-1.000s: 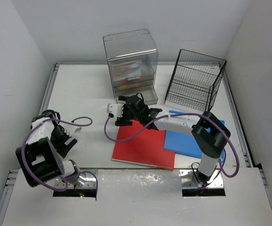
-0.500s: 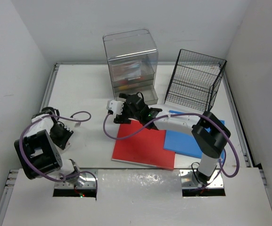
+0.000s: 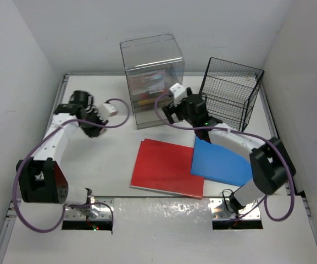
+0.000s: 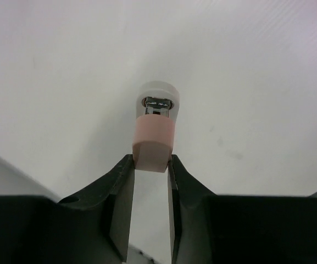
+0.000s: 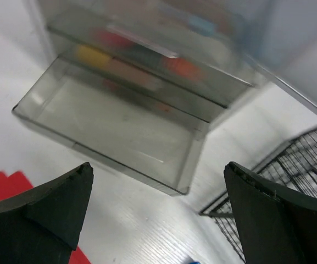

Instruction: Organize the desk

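Between the left jaws, pinched tight, sits a pink USB stick (image 4: 154, 144), the right jaws gape empty over the open drawer (image 5: 120, 129), and beneath both, the counter (image 3: 100, 159) holds a red folder (image 3: 166, 168) and blue folder (image 3: 221, 165), not yet filed.

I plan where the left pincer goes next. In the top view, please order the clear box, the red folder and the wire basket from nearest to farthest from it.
From the left pincer:
1. Clear box, to its right, at the back.
2. Red folder, right, toward the front.
3. Wire basket, far right, at the back.
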Available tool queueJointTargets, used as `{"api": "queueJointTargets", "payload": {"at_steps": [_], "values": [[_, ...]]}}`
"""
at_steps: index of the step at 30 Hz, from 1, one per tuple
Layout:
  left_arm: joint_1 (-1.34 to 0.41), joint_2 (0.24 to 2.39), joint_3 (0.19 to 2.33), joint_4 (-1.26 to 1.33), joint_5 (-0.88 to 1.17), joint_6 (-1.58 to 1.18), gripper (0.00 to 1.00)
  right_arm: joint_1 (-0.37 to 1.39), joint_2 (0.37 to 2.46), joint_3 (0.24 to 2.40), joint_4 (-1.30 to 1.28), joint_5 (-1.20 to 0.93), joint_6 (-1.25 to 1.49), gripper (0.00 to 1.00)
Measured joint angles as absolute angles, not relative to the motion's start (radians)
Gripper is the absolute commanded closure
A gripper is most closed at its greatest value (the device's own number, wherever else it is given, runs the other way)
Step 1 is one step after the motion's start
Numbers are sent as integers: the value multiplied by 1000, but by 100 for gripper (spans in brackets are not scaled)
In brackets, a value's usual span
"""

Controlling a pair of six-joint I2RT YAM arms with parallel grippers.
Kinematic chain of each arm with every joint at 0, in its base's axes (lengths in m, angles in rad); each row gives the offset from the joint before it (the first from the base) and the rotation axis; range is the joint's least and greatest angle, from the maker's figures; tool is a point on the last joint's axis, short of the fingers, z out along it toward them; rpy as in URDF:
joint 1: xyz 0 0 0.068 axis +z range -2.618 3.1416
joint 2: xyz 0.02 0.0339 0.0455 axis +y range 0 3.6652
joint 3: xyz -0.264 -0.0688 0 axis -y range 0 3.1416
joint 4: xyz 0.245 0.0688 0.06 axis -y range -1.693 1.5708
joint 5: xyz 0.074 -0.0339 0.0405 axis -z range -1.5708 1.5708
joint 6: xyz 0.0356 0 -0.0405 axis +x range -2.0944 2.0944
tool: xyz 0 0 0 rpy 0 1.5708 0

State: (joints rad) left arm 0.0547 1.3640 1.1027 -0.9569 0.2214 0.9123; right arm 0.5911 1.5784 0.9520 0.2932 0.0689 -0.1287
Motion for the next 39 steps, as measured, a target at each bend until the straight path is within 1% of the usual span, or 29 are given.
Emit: {"api": "queueJointTargets", "payload": {"at_steps": [3, 6, 9, 11, 15, 19, 22, 25, 26, 28, 29, 31, 32, 34, 35, 37, 38, 39], "values": [[-176, 1401, 1202, -927, 204, 829, 100, 539, 1498, 900, 312, 104, -37, 1], [-379, 1487, 1308, -869, 120, 759, 100, 530, 1436, 846, 324, 141, 24, 1], [-520, 1613, 1392, -780, 12, 717, 100, 521, 1370, 766, 344, 204, 61, 1], [-569, 1718, 1465, -739, -36, 698, 100, 511, 1311, 692, 369, 259, 80, 1], [-583, 1921, 1616, -686, -104, 683, 100, 482, 1181, 563, 381, 361, 113, 1], [-584, 2039, 1694, -646, -172, 687, 100, 457, 1034, 479, 387, 450, 121, 1], [-593, 2101, 1753, -631, -201, 694, 100, 453, 962, 451, 405, 477, 119, 1], [-604, 2140, 1789, -597, -226, 702, 91, 453, 945, 441, 418, 491, 113, 1], [-607, 2146, 1791, -590, -234, 703, 86, 453, 945, 439, 417, 494, 111, 1], [-612, 2157, 1792, -583, -249, 707, 81, 453, 947, 437, 415, 496, 107, 1], [-614, 2162, 1792, -582, -255, 710, 74, 453, 950, 437, 416, 495, 105, 1], [-618, 2172, 1791, -580, -268, 716, 73, 453, 958, 437, 416, 490, 104, 1], [-620, 2175, 1788, -578, -274, 718, 67, 453, 965, 437, 416, 486, 104, 1], [-622, 2175, 1782, -576, -281, 722, 60, 453, 974, 437, 413, 476, 102, 1], [-622, 2175, 1779, -572, -283, 724, 53, 453, 978, 437, 411, 468, 102, 1], [-623, 2175, 1773, -562, -283, 726, 50, 453, 981, 437, 408, 458, 102, 1], [-623, 2175, 1770, -558, -284, 724, 43, 453, 981, 438, 408, 449, 101, 1], [-623, 2175, 1766, -557, -284, 725, 42, 453, 981, 439, 407, 442, 101, 1]]}}
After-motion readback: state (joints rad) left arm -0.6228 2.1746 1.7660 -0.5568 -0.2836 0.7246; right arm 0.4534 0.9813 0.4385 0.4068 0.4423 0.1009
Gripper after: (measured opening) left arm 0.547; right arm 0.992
